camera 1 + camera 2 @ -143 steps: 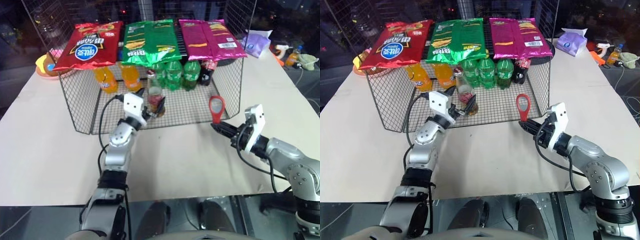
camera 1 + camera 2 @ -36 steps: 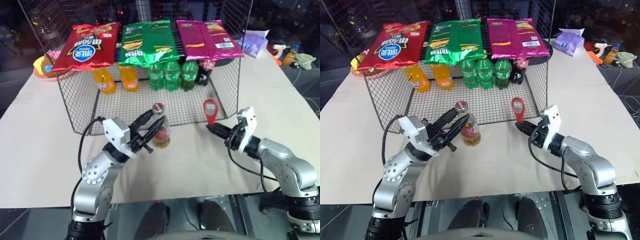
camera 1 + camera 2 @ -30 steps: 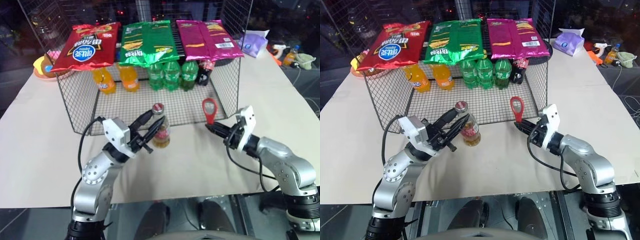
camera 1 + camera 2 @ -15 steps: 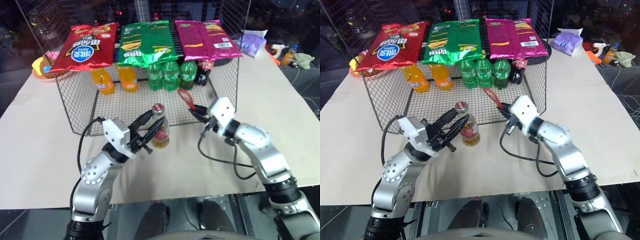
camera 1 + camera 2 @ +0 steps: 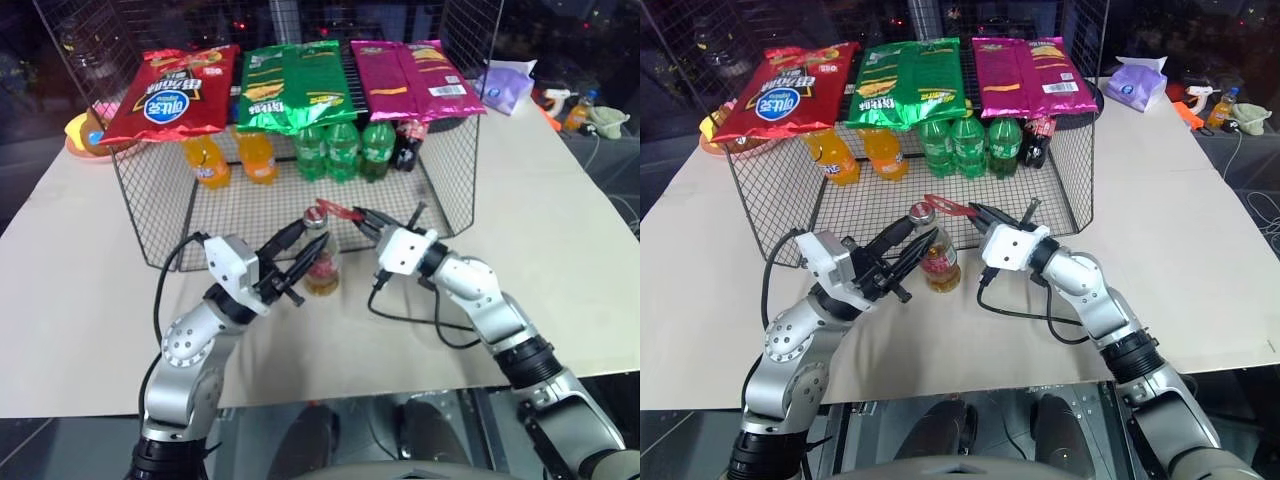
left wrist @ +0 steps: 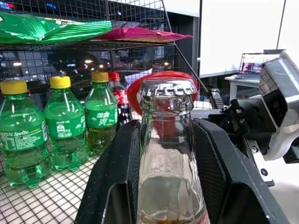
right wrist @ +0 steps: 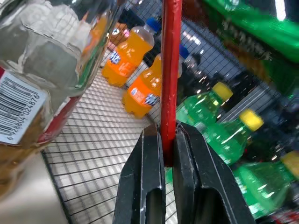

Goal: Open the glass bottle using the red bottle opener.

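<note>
Head views
Bottle: the glass bottle stood upright on the table, just in front of the wire rack.
Left gripper: the left gripper had its two fingers part-open, one on each side of the bottle's neck, clamping it.
Opener: the red bottle opener lay roughly level, its ring head at the bottle's cap.
Right gripper: the right gripper was closed on the opener's handle, reaching in from the bottle's right.
Rack contents: orange soda bottles and green soda bottles stood inside; snack bags lay on top.

Left wrist view
Bottle: the neck and crown cap rose between the two black fingers, which pressed the glass on both sides.
Opener: its red head sat directly behind the cap; contact could not be confirmed.

Right wrist view
Opener: seen edge-on, pinched between the closed fingers.
Bottle: the labelled body was close beside the opener.
</note>
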Controlling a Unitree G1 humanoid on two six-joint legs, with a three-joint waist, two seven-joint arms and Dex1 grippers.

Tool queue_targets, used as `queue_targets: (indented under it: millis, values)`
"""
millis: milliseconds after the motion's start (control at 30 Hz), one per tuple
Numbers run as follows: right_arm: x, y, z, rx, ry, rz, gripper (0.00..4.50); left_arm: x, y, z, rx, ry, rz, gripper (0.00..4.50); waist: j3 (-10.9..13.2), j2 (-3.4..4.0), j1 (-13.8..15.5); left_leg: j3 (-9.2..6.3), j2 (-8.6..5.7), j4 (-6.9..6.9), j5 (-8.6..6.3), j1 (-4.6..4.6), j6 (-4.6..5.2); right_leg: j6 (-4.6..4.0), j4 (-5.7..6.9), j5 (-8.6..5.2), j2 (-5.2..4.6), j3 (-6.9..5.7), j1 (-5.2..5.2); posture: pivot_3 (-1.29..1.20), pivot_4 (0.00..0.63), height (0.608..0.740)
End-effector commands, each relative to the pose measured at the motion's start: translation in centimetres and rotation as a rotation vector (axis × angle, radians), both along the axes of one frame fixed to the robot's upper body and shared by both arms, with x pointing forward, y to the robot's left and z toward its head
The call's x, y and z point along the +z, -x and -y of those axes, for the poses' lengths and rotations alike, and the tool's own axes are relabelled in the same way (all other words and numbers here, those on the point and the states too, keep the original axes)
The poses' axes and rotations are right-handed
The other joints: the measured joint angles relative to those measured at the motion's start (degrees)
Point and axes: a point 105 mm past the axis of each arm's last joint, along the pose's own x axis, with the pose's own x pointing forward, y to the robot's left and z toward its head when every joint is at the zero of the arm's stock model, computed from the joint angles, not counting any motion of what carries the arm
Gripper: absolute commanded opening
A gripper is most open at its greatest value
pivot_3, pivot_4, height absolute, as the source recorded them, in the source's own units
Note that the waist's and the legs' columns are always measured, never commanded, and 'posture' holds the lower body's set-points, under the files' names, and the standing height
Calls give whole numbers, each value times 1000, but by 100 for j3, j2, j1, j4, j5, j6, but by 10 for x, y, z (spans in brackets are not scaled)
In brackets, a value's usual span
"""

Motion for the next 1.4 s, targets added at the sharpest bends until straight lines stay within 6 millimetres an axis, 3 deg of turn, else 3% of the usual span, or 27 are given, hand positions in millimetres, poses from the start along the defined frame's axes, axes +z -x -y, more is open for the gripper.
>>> queue_targets:
  millis: [33, 267, 667, 1000, 1233, 1400]
  values:
    - [5, 8, -5, 46, 5, 68, 0, -5, -3, -1, 0, -10, -23, 1483, 0, 0, 1, 0, 0, 0, 0, 1, 0, 0, 0, 0, 0, 0, 1, 0, 150, 740]
    - [5, 10, -9, 79, 30, 101, 0, -7, -4, -1, -4, -10, -27, 1483, -1, 1, 0, 1, 0, 0, 0, 3, 0, 0, 1, 0, 0, 2, 2, 0, 150, 740]
    - [-14, 15, -37, 140, 168, 112, 0, -8, -5, 0, -11, -9, -35, 1483, -9, 6, -7, 4, 1, 0, 1, 13, -1, -1, 6, 1, 2, 5, 7, 0, 150, 740]
    - [-12, 17, -36, 139, 189, 155, 0, -8, -5, 0, -11, -6, -41, 1483, -9, 7, 0, 7, 3, -19, 0, 94, -1, -3, -4, -1, 5, 9, 80, 0, 150, 740]
    - [-16, 17, -34, 153, 227, 164, 0, -9, -6, -1, -8, -8, -43, 1483, -9, 7, 2, 5, 3, -19, 0, 101, -1, -3, -4, -1, 5, 8, 88, 0, 150, 740]
    - [2, 9, -24, 128, 258, 273, 0, -9, -7, -2, -4, -7, -43, 1483, -9, 7, 1, 6, 3, -19, 0, 101, -1, -3, -5, -1, 4, 8, 88, 0, 150, 740]
